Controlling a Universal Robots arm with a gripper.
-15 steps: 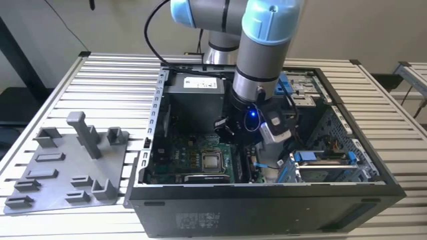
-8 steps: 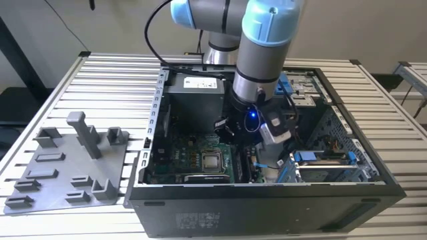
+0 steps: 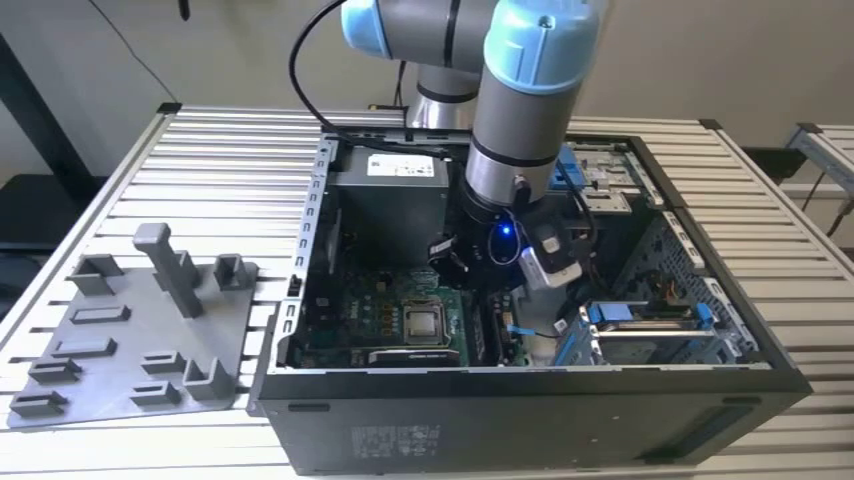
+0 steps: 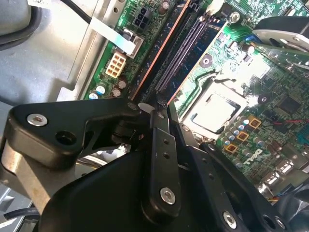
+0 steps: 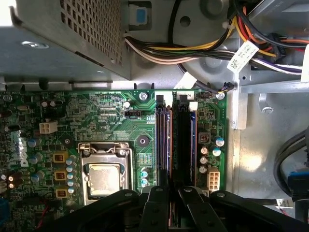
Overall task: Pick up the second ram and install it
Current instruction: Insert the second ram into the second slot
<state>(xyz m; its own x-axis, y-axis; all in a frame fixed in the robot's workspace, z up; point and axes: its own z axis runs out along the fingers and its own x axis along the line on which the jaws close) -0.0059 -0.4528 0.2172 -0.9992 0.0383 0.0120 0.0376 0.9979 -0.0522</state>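
My gripper (image 3: 470, 268) reaches down inside the open computer case (image 3: 534, 410), over the green motherboard (image 5: 111, 116). The second ram (image 5: 169, 145) is a slim dark strip with an orange edge. It stands in the memory slots beside the square silver processor chip (image 5: 104, 179). In both wrist views its near end runs in between my black fingers (image 5: 159, 208). The gripper (image 5: 174, 193) is shut on the second ram (image 4: 159, 48), with the fingers (image 4: 159, 159) close together. A second dark slot (image 5: 184, 145) runs parallel right beside it.
A grey plastic holder (image 3: 134, 340) with a tall post (image 3: 167, 265) lies on the slatted table at the exterior view's left. Inside the case are a perforated metal power supply (image 5: 72, 34), bundled cables (image 5: 203, 48) and a blue drive cage (image 3: 647, 320). The case walls close in around the arm.
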